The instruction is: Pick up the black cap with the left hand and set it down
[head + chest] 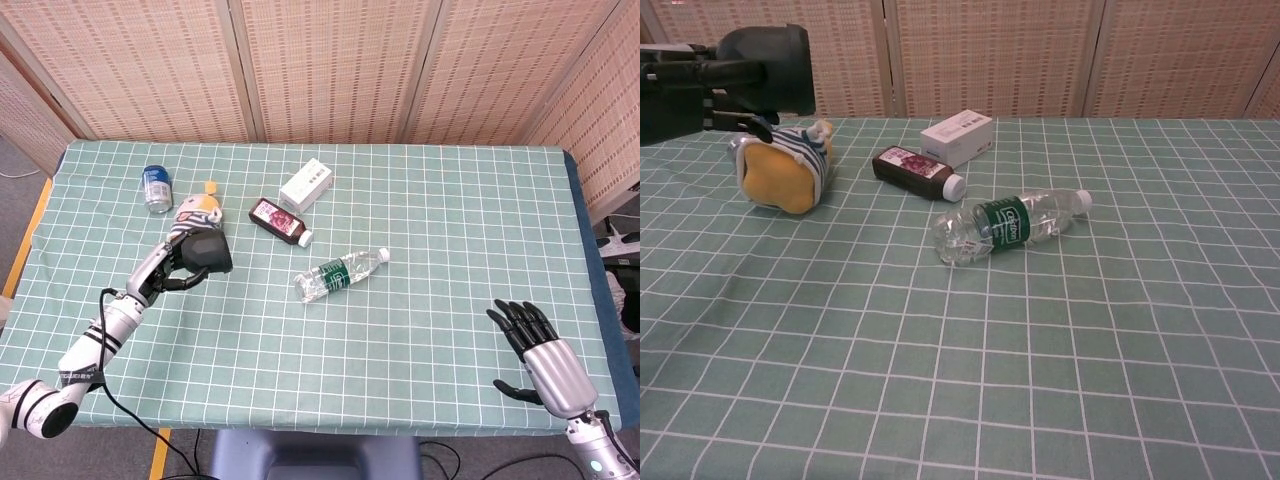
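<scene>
Left hand [168, 264] gripping the black cap [208, 254], holding it in the air near the plush toy [783, 170], right hand [540, 358] hovering near right, fingers spread, holding nothing

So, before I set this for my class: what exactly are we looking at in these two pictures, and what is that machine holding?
It is a robot with two arms ending in human-like hands. One picture looks down from its head, the other looks forward from its chest. Its left hand holds a black cap lifted above the table, which has a green checked cloth. Its right hand is open and holds nothing. On the cloth lie a clear water bottle, a dark bottle, a white box, a blue can and a striped yellow plush toy.
</scene>
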